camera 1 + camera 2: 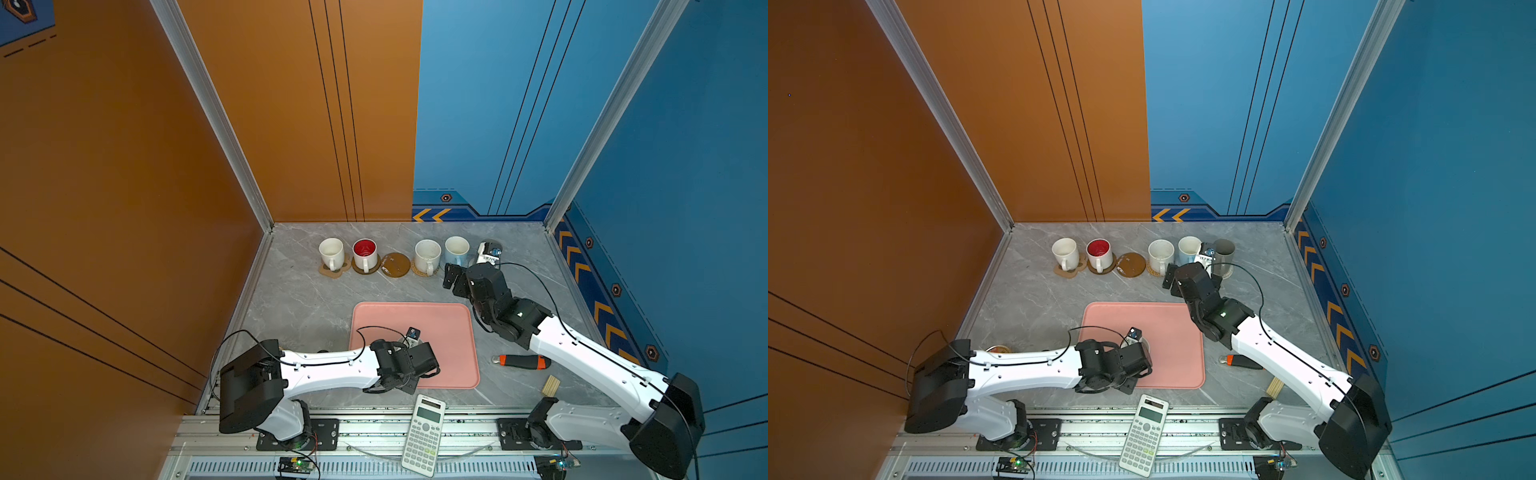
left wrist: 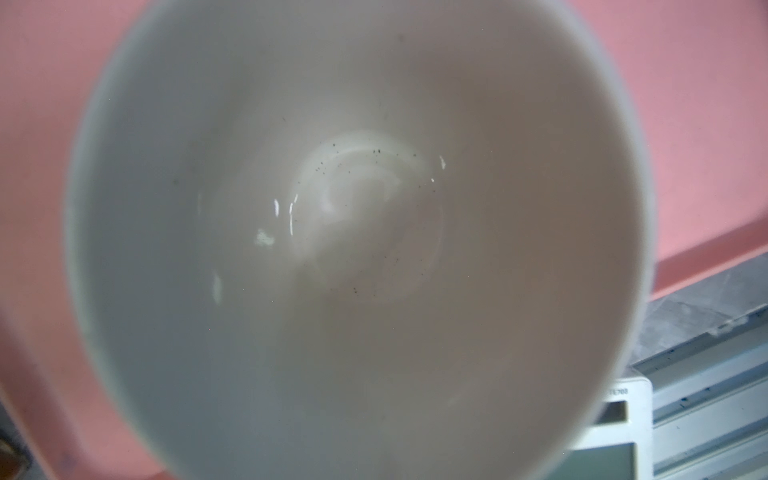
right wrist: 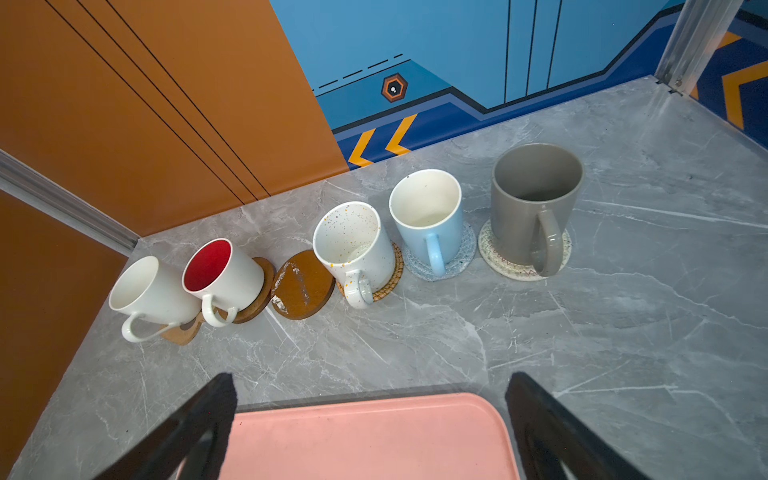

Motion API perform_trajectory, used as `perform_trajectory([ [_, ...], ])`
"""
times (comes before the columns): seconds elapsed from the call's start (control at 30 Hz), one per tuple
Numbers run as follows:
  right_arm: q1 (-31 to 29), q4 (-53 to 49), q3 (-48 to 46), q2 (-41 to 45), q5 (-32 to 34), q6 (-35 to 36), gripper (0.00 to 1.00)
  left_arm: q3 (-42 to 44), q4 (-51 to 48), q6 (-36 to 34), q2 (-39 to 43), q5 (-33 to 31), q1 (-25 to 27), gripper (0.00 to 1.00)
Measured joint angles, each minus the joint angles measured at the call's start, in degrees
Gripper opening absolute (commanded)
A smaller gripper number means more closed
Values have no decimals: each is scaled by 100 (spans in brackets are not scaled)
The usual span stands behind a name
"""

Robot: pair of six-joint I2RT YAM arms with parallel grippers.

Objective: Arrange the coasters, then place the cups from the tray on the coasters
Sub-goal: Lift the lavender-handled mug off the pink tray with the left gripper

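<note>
Cups [image 3: 536, 199]: five on coasters [image 3: 524, 266] along far bench [image 3: 623, 332] edge; brown coaster [image 3: 303, 286] bare.
Right gripper [image 3: 372, 382] apart, empty; left gripper [image 1: 409, 345] over cup [image 2: 353, 228] on tray [image 1: 449, 324], closure: cannot tell.

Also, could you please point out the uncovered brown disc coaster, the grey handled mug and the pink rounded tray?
Uncovered brown disc coaster [image 3: 305, 286]: right wrist view, middle of its top face.
Grey handled mug [image 3: 513, 224]: right wrist view, outer wall beside its handle.
Pink rounded tray [image 1: 444, 332]: a top view, bare floor.

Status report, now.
Left gripper over last cup on tray, grip unconfirmed. Right gripper open, empty. Brown coaster bare, nothing blocking it.
</note>
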State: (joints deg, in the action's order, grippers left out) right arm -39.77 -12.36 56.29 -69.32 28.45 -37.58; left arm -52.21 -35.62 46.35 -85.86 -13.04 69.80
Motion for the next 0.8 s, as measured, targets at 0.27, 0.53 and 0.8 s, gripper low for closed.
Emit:
perform_trajectory([
  [0.27, 101, -61, 0, -2, 0, 0, 99, -9, -2, -7, -31, -2, 0, 23],
  [0.53, 111, -63, 0, -2, -22, 0, 99, -101, -15, -59, -146, -20, 0, 11],
  [0.8, 120, -66, 0, -2, -24, 0, 99, -114, -20, -66, -168, -20, 0, 0],
])
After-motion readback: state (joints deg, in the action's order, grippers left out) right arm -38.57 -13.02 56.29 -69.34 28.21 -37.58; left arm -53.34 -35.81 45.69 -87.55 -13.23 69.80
